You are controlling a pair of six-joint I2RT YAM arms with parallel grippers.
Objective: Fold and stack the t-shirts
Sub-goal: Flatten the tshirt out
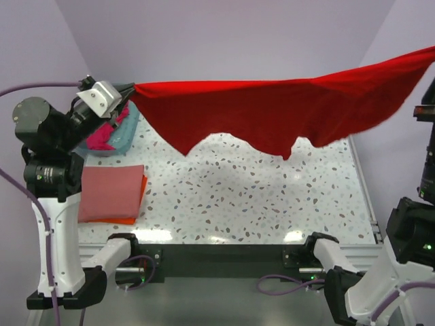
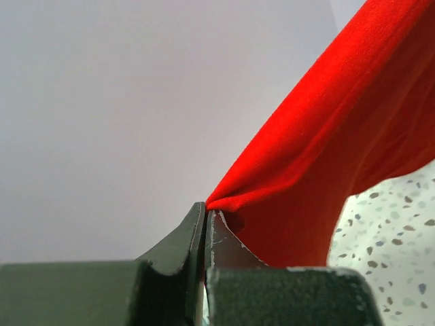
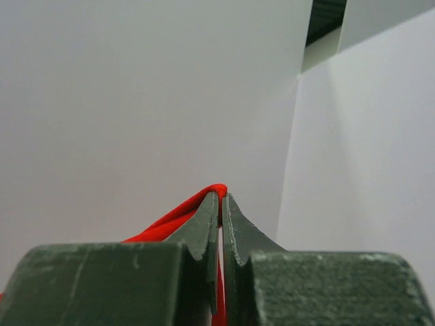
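Observation:
A bright red t-shirt (image 1: 272,109) hangs stretched in the air across the back of the table, held at both ends. My left gripper (image 1: 130,90) is shut on its left end, seen pinched in the left wrist view (image 2: 206,207). My right gripper is out of the top view at the upper right; in the right wrist view (image 3: 221,195) it is shut on the red cloth (image 3: 170,223). A salmon-pink folded tee (image 1: 112,191) lies on an orange folded one (image 1: 136,204) at the table's left. A magenta-pink tee (image 1: 102,138) sits in the teal tub (image 1: 129,132).
The speckled white table (image 1: 258,197) lies beneath the hanging shirt. The teal tub stands at the back left, partly hidden by my left arm. Pale walls close in behind and at both sides.

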